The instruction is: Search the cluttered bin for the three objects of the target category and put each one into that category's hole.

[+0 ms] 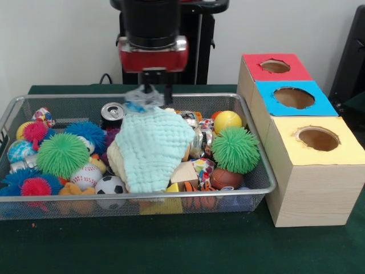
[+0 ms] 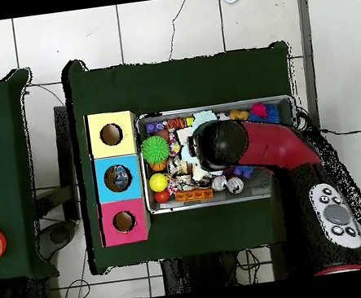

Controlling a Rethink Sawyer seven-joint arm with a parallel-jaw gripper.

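The wire mesh bin [image 1: 131, 197] is full of toys; it also shows in the overhead view [image 2: 224, 202]. My gripper [image 1: 157, 91] hangs over the bin's far middle, shut on a small clear plastic wrapper with blue bits, above a pale green cloth [image 1: 155, 148] that drapes down over the pile. One silver can [image 1: 112, 111] with a pull-tab top stands just left of the gripper by the far rim. In the overhead view two silver cans [image 2: 219, 183] [image 2: 236, 185] stand side by side at the bin's robot-side edge. The arm [image 2: 220, 144] hides the gripper there. I see no third can.
Three wooden boxes with holes stand right of the bin: red [image 1: 275, 66], blue [image 1: 293, 97], yellow [image 1: 318, 138]. Spiky rubber balls [image 1: 235, 149] [image 1: 61, 154], a soccer ball [image 1: 110, 185], a baseball [image 1: 85, 176] and a yellow ball [image 1: 227, 121] crowd the bin.
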